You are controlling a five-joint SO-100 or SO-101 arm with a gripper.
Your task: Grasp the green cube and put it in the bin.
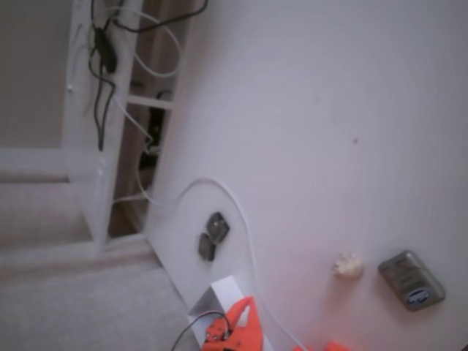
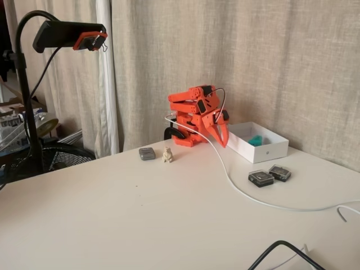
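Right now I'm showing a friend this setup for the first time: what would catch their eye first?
The bright orange arm folded at the table's back edge, its gripper pointing down beside the white bin. The green cube already lies inside that bin. A white cable snakes forward across the table.

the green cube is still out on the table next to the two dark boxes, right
No. In a fixed view the green cube lies inside the white bin, not on the table. The two dark boxes do sit on the table in front of the bin.
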